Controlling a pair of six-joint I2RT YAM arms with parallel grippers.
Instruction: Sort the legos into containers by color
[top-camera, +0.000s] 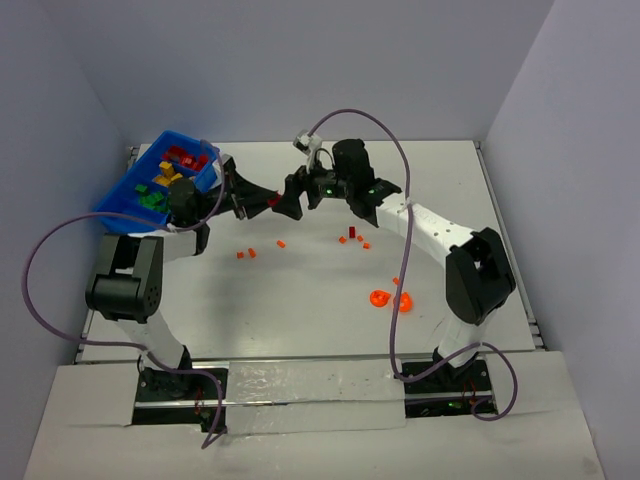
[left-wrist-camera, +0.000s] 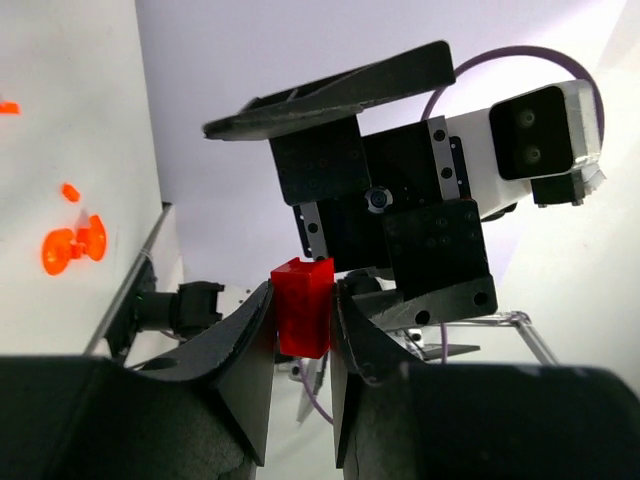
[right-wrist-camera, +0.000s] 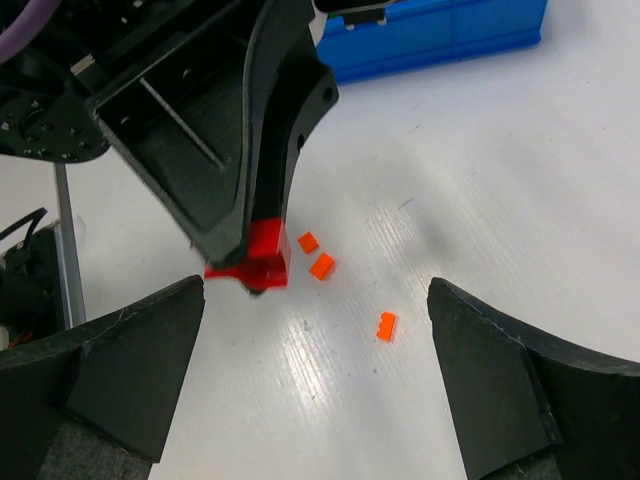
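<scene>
- Red brick (left-wrist-camera: 303, 307): sat clamped between the left fingers (left-wrist-camera: 245, 345), clear of the tabletop (top-camera: 300, 310), toward the far middle.
- Stood upright along those fingers, one end poking out past the tips.
- Lay straight ahead of the right fingers (right-wrist-camera: 130, 350), which were spread wide and gripped nothing.
- Belonged, by best judgement, in the blue bin (top-camera: 120, 203) at far left, nearer the left arm and behind its wrist.
- Hung above loose orange bits (right-wrist-camera: 321, 265).
</scene>
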